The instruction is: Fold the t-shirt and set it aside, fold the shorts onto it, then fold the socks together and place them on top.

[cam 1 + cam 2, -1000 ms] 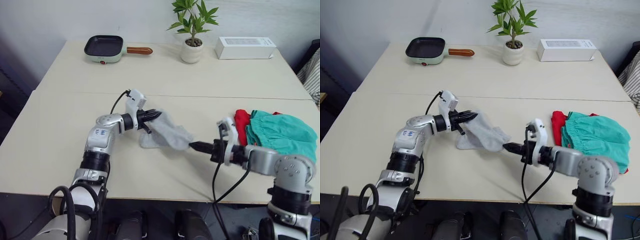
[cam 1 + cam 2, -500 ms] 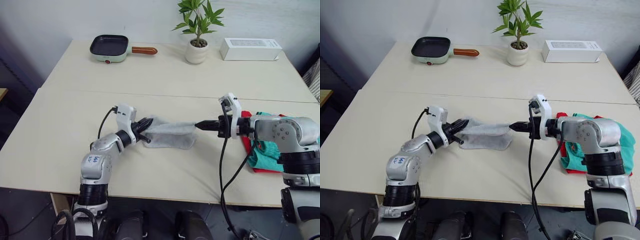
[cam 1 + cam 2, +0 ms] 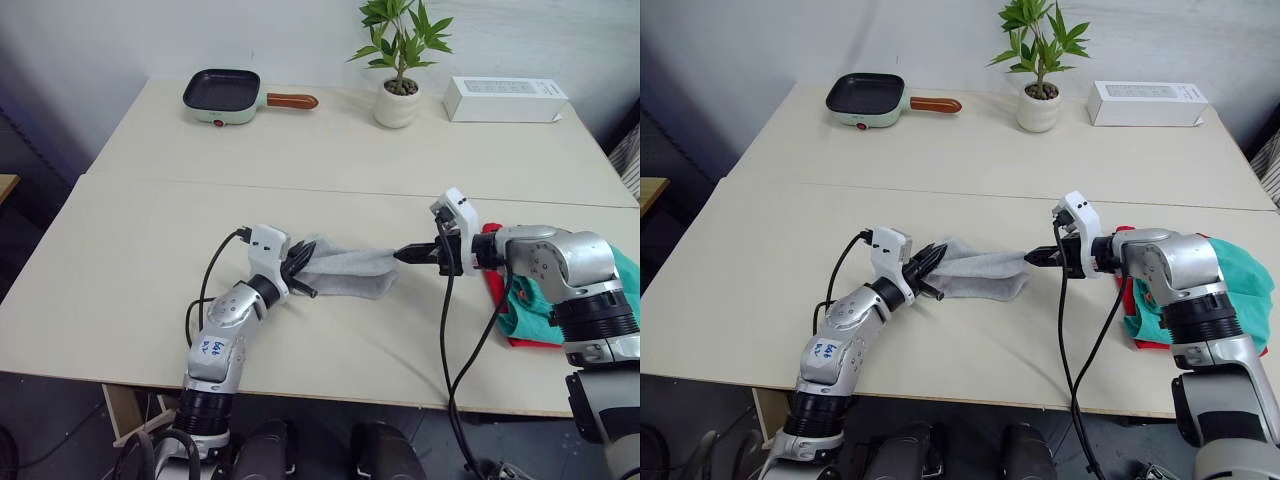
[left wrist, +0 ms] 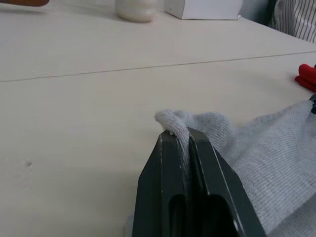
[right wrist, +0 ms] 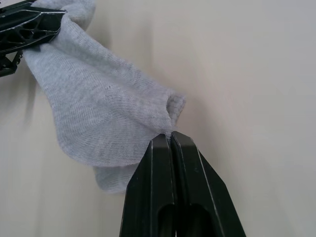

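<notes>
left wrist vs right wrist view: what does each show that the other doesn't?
Left wrist view: a white box, a plant pot's base, a bit of the t-shirt, and the left gripper shut on the socks' edge.

Right wrist view: the right gripper shut on the other end.

Both show the grey socks and the table.

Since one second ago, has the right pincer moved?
Yes. The right pincer, shut on the socks, rose from below the table seam toward it, nearer the potted plant.
</notes>
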Controlling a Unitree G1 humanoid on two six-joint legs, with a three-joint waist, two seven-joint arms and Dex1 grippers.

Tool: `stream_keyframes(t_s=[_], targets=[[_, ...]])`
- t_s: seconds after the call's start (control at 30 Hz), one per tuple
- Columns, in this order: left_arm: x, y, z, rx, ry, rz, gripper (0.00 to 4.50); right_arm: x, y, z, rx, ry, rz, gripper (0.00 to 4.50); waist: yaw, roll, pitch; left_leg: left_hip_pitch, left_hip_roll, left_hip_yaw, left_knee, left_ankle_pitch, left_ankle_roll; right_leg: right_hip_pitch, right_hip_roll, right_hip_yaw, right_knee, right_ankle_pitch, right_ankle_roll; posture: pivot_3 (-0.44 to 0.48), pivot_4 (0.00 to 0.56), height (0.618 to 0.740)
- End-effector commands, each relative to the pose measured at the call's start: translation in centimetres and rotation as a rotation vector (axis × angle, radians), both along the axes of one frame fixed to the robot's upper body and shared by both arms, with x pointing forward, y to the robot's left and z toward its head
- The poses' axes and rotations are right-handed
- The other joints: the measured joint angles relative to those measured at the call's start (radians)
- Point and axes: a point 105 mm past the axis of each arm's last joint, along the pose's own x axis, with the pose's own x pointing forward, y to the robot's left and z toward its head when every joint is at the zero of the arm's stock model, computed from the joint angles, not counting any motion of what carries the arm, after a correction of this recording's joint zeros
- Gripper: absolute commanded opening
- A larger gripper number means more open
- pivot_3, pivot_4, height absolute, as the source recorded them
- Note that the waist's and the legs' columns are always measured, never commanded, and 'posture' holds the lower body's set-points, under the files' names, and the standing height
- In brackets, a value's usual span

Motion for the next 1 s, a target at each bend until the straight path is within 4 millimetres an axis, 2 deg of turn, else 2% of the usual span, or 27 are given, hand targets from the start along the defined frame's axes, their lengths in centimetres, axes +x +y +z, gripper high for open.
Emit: stream_keyframes(t_s=[0.03, 0.13, 0.27, 0.4, 0.53, 0.63, 0.73, 0.97, 1.0], targets=[[-0.2, 0.5, 0.0, 0.014, -0.01, 0.002, 0.51, -0.4, -0.6, 0.0, -0.024, -0.028, 0.013, 0.0, 0.0, 0.0, 0.0, 0.0, 0.0, 0.0, 0.0, 0.0, 0.0, 0.0, 0.0, 0.0, 0.0, 0.0, 0.0, 0.0, 0.15, 0.74], [-0.7, 1.1, 0.1, 0.063, -0.009, -0.033, 1.25, -0.9, -0.9, -0.2, -0.034, -0.036, 0.031, 0.0, 0.0, 0.0, 0.0, 0.0, 0.0, 0.0, 0.0, 0.0, 0.0, 0.0, 0.0, 0.0, 0.0, 0.0, 0.0, 0.0, 0.15, 0.74], [-1.4, 2.1, 0.4, 0.126, 0.012, -0.135, 2.48, -1.5, -1.3, -0.6, -0.067, -0.048, 0.058, 0.0, -0.001, 0.0, 0.0, 0.0, 0.0, 0.0, 0.0, 0.0, 0.0, 0.0, 0.0, 0.0, 0.0, 0.0, 0.0, 0.0, 0.15, 0.74], [-1.2, 3.5, 1.5, 0.2, 0.033, -0.255, 2.48, -1.7, -1.5, -1.3, -0.084, -0.057, 0.065, 0.0, -0.001, 0.0, 0.0, 0.0, 0.001, 0.0, 0.0, 0.0, -0.001, 0.0, 0.0, 0.0, -0.001, 0.0, 0.0, 0.0, 0.15, 0.74], [0.7, 4.2, 2.9, 0.253, 0.032, -0.314, 2.48, -2.1, -1.0, -1.5, -0.084, -0.082, 0.104, 0.0, 0.002, 0.001, 0.0, 0.0, 0.0, -0.001, 0.0, 0.0, -0.001, 0.0, 0.0, 0.0, -0.001, 0.0, 0.0, 0.0, 0.15, 0.74], [2.6, 3.5, 3.8, 0.266, 0.037, -0.365, 2.48, -2.3, -0.5, -1.5, -0.079, -0.096, 0.136, 0.0, 0.001, 0.001, 0.0, 0.0, 0.0, 0.0, 0.0, 0.0, -0.001, 0.0, 0.001, -0.004, -0.001, 0.0, 0.001, 0.0, 0.15, 0.74], [3.4, 2.6, 4.0, 0.284, 0.058, -0.432, 2.48, -2.3, -0.4, -1.5, -0.081, -0.1, 0.138, 0.0, 0.0, 0.001, 0.0, 0.0, 0.0, 0.0, 0.0, 0.0, -0.001, 0.0, 0.002, -0.006, 0.001, 0.0, 0.001, 0.0, 0.15, 0.74], [3.5, 1.3, 3.2, 0.303, 0.158, -0.52, 2.48, -2.3, -0.4, -1.5, -0.084, -0.11, 0.128, 0.0, -0.004, 0.001, 0.0, 0.0, 0.0, 0.001, 0.0, 0.001, -0.001, 0.0, 0.003, -0.007, 0.004, 0.0, 0.001, 0.0, 0.15, 0.74], [3.6, 1.4, 3.0, 0.311, 0.167, -0.514, 2.29, -2.4, -0.4, -1.5, -0.083, -0.11, 0.126, 0.0, -0.003, 0.001, 0.0, 0.0, 0.0, 0.001, 0.0, 0.001, -0.001, 0.0, 0.003, -0.007, 0.004, 0.0, 0.001, 0.0, 0.15, 0.74]])
